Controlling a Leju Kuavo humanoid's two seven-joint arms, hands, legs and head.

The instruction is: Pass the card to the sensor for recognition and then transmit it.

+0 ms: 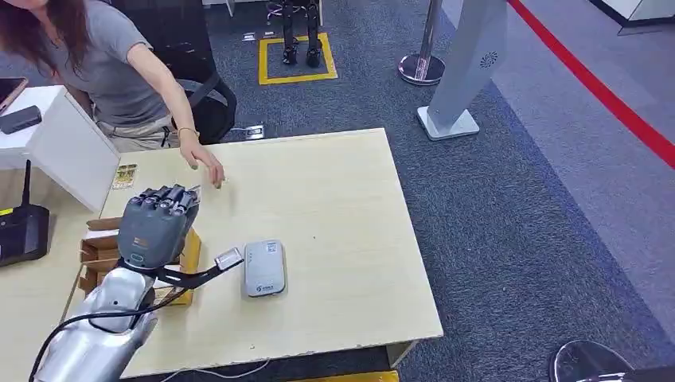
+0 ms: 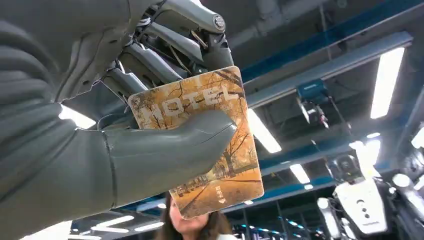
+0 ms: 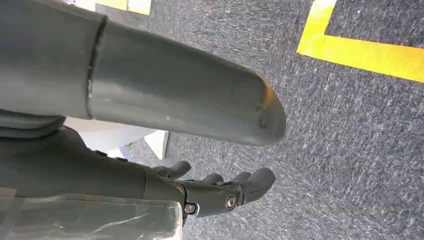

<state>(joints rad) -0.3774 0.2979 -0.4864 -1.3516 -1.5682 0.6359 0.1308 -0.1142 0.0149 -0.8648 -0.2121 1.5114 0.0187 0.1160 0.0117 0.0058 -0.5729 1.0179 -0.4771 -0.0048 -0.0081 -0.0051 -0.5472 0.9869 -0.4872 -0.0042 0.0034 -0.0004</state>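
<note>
The left hand pinches the card between thumb and fingers, raised above the counter to the left of the grey sensor. The right hand hangs over the carpet, fingers loosely apart and holding nothing. A person's hand rests on the counter beyond.

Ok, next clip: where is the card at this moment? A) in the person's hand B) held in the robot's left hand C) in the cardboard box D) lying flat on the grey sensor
B: the left hand pinches the card between thumb and fingers, above the table.
</note>
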